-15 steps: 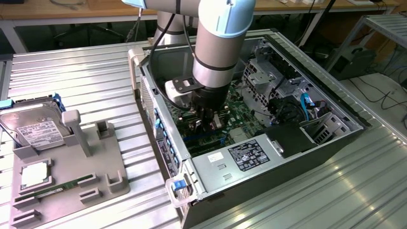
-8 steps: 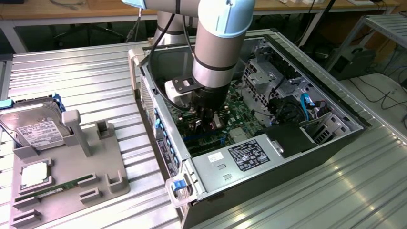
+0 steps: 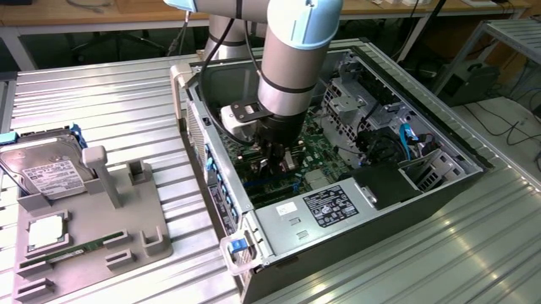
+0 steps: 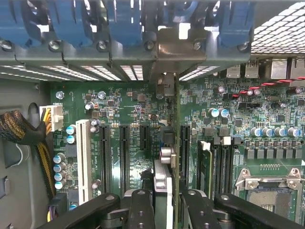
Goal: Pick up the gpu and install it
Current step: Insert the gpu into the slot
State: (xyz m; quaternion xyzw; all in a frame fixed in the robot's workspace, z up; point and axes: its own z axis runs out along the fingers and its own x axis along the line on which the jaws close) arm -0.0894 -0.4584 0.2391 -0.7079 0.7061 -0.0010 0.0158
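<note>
Ribbed metal table (image 3: 110, 101) carrying open computer case (image 3: 439, 190); pincer (image 3: 279, 161) reaching down inside it. Grey parts tray (image 3: 93, 253) well away from pincer, outside case, with silver hard drive (image 3: 42, 168) and green memory stick (image 3: 72, 250). Green motherboard (image 4: 124, 105) directly under pincer, black expansion slots (image 4: 105, 152) just beside it. Pincer partly closed, clamped on gpu (image 4: 175, 143): card edge-on between fingers (image 4: 141, 210), standing upright over board, silver bracket (image 4: 176, 50) at far end from pincer, against case's rear slot openings
</note>
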